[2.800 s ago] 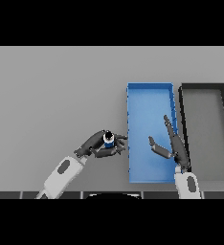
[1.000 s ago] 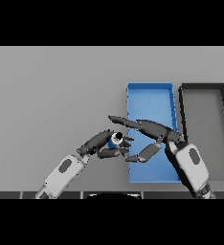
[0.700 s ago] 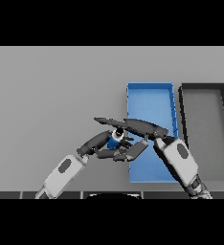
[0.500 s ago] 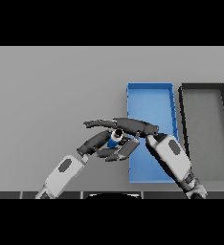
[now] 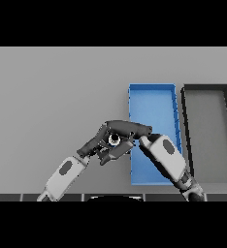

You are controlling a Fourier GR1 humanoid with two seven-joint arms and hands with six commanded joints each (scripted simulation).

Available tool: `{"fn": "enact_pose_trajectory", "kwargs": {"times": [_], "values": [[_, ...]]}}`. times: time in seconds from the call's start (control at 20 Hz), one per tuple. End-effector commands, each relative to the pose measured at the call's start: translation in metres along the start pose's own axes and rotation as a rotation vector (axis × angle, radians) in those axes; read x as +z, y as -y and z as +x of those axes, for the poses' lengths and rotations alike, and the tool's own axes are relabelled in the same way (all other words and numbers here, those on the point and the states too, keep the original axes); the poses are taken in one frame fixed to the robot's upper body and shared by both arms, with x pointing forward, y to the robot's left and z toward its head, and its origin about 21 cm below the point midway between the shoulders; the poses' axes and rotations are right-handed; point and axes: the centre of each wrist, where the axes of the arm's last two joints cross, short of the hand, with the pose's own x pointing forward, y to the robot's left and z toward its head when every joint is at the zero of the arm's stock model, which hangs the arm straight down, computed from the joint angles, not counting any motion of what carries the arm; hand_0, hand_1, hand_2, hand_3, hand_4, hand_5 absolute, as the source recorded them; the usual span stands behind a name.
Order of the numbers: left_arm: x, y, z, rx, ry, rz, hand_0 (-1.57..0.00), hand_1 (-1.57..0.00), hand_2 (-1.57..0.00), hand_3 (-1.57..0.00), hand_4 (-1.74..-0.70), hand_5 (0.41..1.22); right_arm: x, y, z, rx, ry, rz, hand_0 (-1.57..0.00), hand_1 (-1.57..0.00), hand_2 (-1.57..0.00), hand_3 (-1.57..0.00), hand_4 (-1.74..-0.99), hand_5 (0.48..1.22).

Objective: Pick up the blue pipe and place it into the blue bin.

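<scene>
The blue pipe [image 5: 114, 140] is held just left of the blue bin [image 5: 153, 104], its ring-shaped end facing up at me. My left hand [image 5: 96, 146] comes in from the lower left with its fingers curled round the pipe from the left. My right hand [image 5: 132, 128] reaches in from the lower right across the bin. Its fingers are curled round the far side of the pipe and its thumb is on the near side. Most of the pipe's body is hidden between the two hands.
A black bin [image 5: 206, 88] stands right of the blue bin, close beside it. The grey table [image 5: 52, 92] stretches away to the left and far side.
My right hand has swung left from over the blue bin to the pipe, and its long straight fingers have curled round it. The left hand has kept hold of the pipe.
</scene>
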Motion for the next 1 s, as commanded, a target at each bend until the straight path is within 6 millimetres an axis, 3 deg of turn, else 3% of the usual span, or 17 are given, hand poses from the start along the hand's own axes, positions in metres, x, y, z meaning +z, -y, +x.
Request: {"fn": "enact_pose_trajectory", "kwargs": {"times": [0.0,0.15,0.3,0.35,0.4,0.5,0.65,0.8,0.95], "values": [[0.0009,-0.0008,0.0013,-0.001,-0.014,0.002,-1.57,-1.56,-1.57,-1.48,-1.72,1.221,0.0032,-0.0012,-0.0017,0.029,0.010,0.007,-1.39,-1.39,-1.39,-1.34,-1.438,0.982],[0.0005,-0.0013,0.0005,-0.012,-0.025,-0.012,-1.57,-1.57,-1.57,-1.52,-1.73,1.221,0.0041,-0.0046,-0.0009,0.067,0.014,0.028,-1.48,-1.48,-1.48,-1.45,-1.445,1.099],[0.0007,-0.0029,0.0029,-0.015,-0.020,-0.004,-1.57,-1.57,-1.57,-1.55,-1.73,1.221,0.0038,-0.0029,0.0015,0.020,0.022,0.038,-1.52,-1.52,-1.52,-1.51,-1.470,1.158],[0.0021,-0.0029,0.0037,-0.012,-0.018,-0.009,-1.57,-1.57,-1.57,-1.44,-1.72,1.221,0.0045,-0.0039,0.0021,0.013,0.029,0.035,-1.53,-1.53,-1.53,-1.52,-1.475,1.171],[0.0002,-0.0031,0.0056,-0.033,-0.016,-0.010,-1.57,-1.51,-1.46,-1.47,-1.66,1.221,0.0043,-0.0041,0.0032,0.011,0.034,0.023,-1.54,-1.54,-1.54,-1.53,-1.478,1.181],[0.0053,-0.0060,0.0064,-0.085,-0.033,-0.026,-1.05,-0.99,-0.95,-0.96,-1.43,1.221,0.0031,-0.0055,0.0047,0.022,0.018,0.015,-1.55,-1.55,-1.55,-1.55,-1.483,1.195],[0.0030,-0.0097,0.0031,-0.137,-0.045,-0.064,-0.53,-0.51,-0.49,-0.49,-1.14,1.221,0.0021,-0.0036,0.0047,0.035,-0.012,-0.003,-1.56,-1.56,-1.56,-1.56,-1.486,1.208],[0.0021,-0.0099,0.0016,-0.195,-0.030,-0.068,-0.27,-0.26,-0.25,-0.25,-0.95,0.972,0.0050,-0.0086,0.0054,0.033,0.015,-0.013,-1.57,-1.57,-1.57,-1.56,-1.488,1.214],[0.0033,-0.0091,-0.0022,-0.173,-0.050,-0.045,-0.14,-0.13,-0.13,-0.13,-0.88,0.781,0.0063,-0.0076,0.0026,0.030,0.004,-0.026,-1.57,-1.57,-1.57,-1.57,-1.488,1.218]]}}
